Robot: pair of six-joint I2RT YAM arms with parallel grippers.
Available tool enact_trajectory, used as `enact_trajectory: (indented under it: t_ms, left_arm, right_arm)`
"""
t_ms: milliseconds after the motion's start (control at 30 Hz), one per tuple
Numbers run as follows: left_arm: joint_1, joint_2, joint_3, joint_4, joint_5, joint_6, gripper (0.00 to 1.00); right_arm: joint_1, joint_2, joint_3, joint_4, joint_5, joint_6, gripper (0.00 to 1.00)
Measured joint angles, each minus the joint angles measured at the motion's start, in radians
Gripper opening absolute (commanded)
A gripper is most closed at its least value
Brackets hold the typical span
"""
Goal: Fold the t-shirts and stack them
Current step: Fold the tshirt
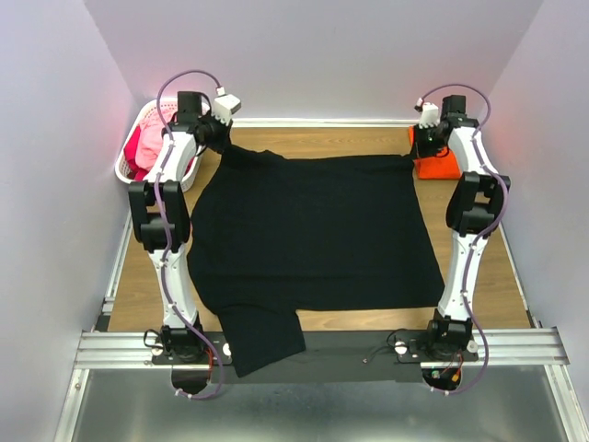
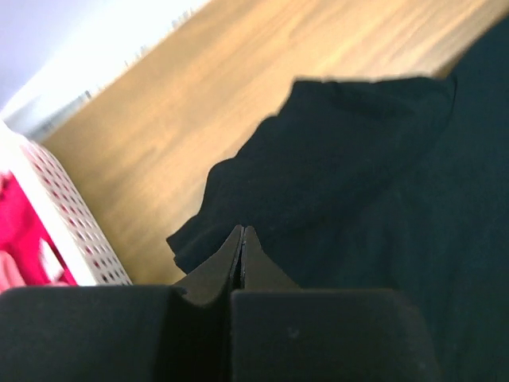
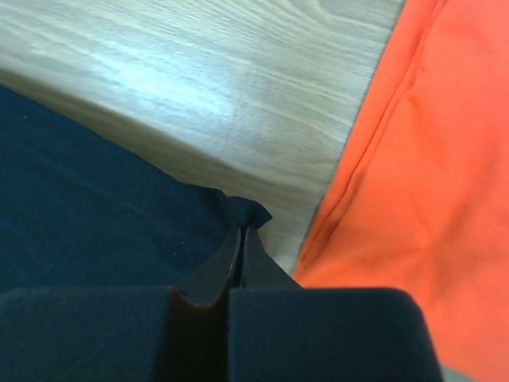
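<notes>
Black t-shirt [image 1: 313, 230], soft matte cloth, lies spread almost square on the wood-grain table [image 1: 322, 140]. Its long axis runs left to right, with the sleeves at the left end and one draped over the near edge. The left gripper [image 1: 221, 138] and right gripper [image 1: 416, 152] each pinch a far corner, fingers [image 3: 215, 274] pressed together on puckered cloth. The orange t-shirt [image 1: 439, 166] sits far right. Only the right wrist view shows its smooth creases. The left wrist view shows the white basket's [image 2: 71, 215] lattice holes.
</notes>
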Motion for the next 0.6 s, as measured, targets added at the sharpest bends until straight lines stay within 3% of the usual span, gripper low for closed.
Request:
enact_trajectory:
  t_ms: [600]
  left_arm:
    - [0.012, -0.342, -0.443, 0.028, 0.000, 0.018, 0.00]
  right_arm:
    - [-0.023, -0.173, -0.209, -0.007, -0.067, -0.080, 0.01]
